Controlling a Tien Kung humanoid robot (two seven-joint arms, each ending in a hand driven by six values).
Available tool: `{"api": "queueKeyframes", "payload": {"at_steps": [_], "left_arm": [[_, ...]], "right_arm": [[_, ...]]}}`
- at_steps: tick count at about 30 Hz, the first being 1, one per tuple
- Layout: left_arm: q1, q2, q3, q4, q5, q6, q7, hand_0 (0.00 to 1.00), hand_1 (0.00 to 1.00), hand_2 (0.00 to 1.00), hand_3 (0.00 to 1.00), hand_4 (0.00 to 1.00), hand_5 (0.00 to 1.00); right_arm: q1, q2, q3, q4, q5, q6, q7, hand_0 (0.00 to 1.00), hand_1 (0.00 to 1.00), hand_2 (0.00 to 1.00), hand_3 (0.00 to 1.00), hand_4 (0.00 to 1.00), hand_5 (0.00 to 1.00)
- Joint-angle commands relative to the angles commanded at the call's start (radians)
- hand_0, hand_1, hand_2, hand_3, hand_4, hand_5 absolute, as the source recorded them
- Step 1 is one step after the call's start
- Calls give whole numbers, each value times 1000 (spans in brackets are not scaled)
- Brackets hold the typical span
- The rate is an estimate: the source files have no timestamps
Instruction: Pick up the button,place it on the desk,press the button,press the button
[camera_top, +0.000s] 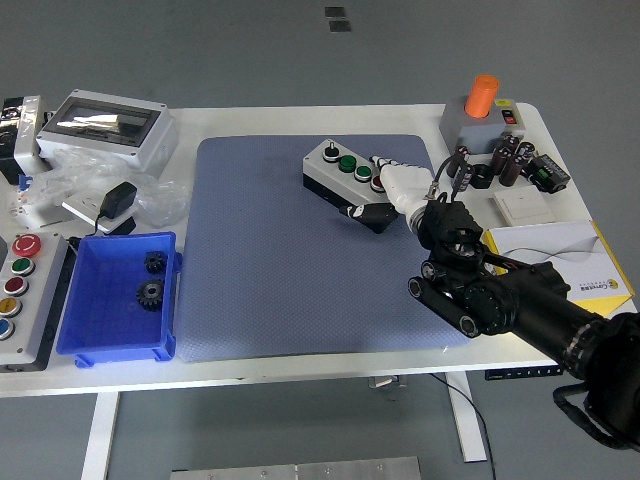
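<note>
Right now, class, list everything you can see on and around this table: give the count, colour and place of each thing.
mat: one, blue-grey, table centre.
button box: one, grey and black with green buttons, on the mat's far right part, under the right hand.
bin: one, blue, left of the mat.
gears: two, black, inside the bin.
control panel: one, grey with coloured buttons, table's left edge.
clear-lid box: one, grey, far left.
orange-knob box: one, grey, far right.
booklet: one, white and yellow, right edge.
right hand: one, white fingers on a black arm, holding the button box.
</note>
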Motion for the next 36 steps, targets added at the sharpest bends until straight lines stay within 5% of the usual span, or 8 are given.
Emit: {"api": "queueKeyframes", "payload": {"at_steps": [3, 4, 9, 10, 15, 26, 31, 36], "left_arm": [[-1, 0, 0, 0, 0, 0, 0, 724, 730, 658, 661, 735, 416], [-1, 0, 0, 0, 0, 1, 0, 724, 730, 658, 661, 736, 416], [-2, -1, 2, 0, 0, 1, -1, 724, 730, 658, 661, 736, 416], [-2, -1, 2, 0, 0, 1, -1, 725, 731, 658, 661, 737, 415], [-2, -1, 5, 0, -2, 1, -2, 725, 731, 658, 661, 737, 415], [0, -2, 12, 0, -10, 3, -4, 725, 731, 658, 661, 738, 413], [5, -5, 15, 0, -17, 7, -5, 725, 730, 658, 661, 737, 413], [13, -6, 13, 0, -22, 12, -2, 725, 731, 658, 661, 737, 412]], "right_arm": [[-1, 2, -5, -4, 8, -14, 6, 542, 750, 820, 998, 998, 703], [-1, 3, -7, -6, 12, -22, 9, 219, 479, 577, 766, 909, 367], [-2, 8, -13, -11, 25, -56, 25, 219, 479, 577, 766, 909, 367], [-2, 9, -15, -12, 25, -60, 28, 110, 356, 435, 541, 741, 264], [-4, 14, -15, -18, 10, -71, 36, 110, 356, 435, 541, 741, 264], [-13, 13, 4, -1, -57, -91, 47, 64, 290, 340, 376, 677, 204], [-30, -32, 52, 76, -52, -102, 92, 60, 282, 322, 345, 679, 200], [-60, -129, 44, 213, -9, -106, 192, 57, 279, 299, 319, 689, 220]]}}
